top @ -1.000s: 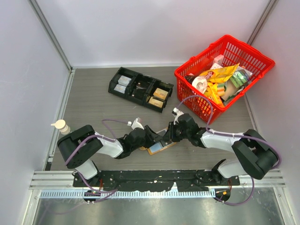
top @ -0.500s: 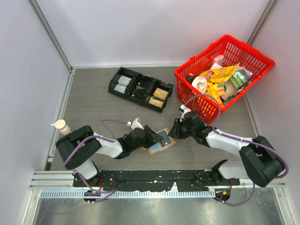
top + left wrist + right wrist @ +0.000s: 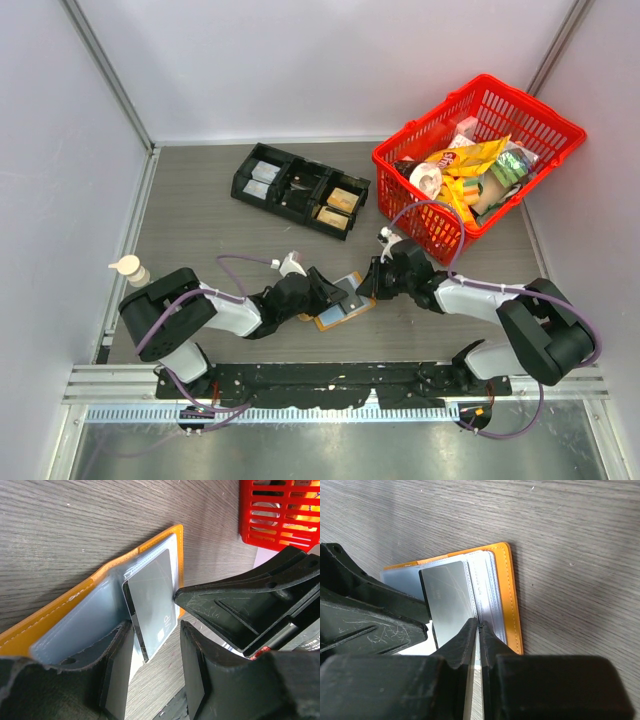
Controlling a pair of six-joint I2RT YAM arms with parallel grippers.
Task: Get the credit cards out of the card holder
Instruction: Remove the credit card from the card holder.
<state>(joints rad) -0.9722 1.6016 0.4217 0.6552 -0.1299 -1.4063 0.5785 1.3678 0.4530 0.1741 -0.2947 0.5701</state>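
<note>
Mostly, you get little of the holder [image 3: 333,320] from above: both grippers crowd over it near the front of the table [image 3: 200,220], and only its orange edge and a grey card [image 3: 350,290] show between them. Your left gripper [image 3: 155,627] stands spread, one finger [image 3: 115,675] lying on the holder's pale inner panel and the other over bare wood beside it; whether it presses down you cannot tell. Your right gripper [image 3: 478,625] has its fingers squeezed together right at the card's long edge, where the card meets the clear sleeves [image 3: 487,595]. A thin pale line runs between those fingers, but you cannot tell whether that is the card's edge nipped there. The card lies skewed on the open holder, its near corner hidden behind the left finger, so you cannot tell whether it sits in a sleeve. A white strip [image 3: 131,677] by that finger is cut off and unclear. Farther back, a black tray [image 3: 240,185] with small packs sits well apart. A red basket [image 3: 530,108] of snack bags stands close behind the right arm, and a small pale bottle [image 3: 130,268] stands by the left arm's base.
</note>
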